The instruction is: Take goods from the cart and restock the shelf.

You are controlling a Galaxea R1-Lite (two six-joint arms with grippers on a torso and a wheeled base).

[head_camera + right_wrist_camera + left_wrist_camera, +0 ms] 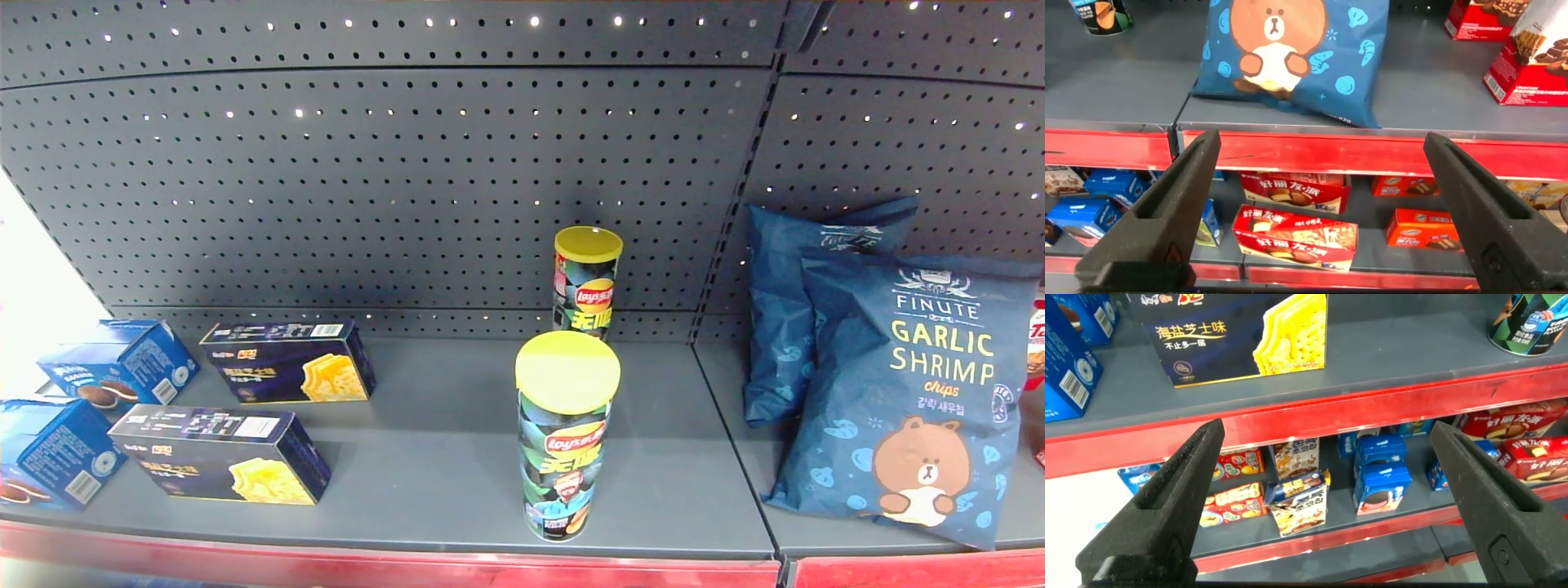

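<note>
Gray shop shelf (424, 457) is standing part-stocked, with both pincers gaping empty.

Left pincer (1327, 429) and right pincer (1323, 140) are hovering wide open, holding nothing, just before the red shelf lip (367, 565). Nearest on the shelf, a chip can (566, 433) is standing upright, with cracker boxes (224, 453) lying to its left. A second chip can (586, 282) is standing behind it by the pegboard (367, 188), and garlic shrimp chip bags (906, 392) are leaning in the right bay. A fetch seems to be pending: the next move is calling for turning to the cart and gripping fresh goods.
</note>
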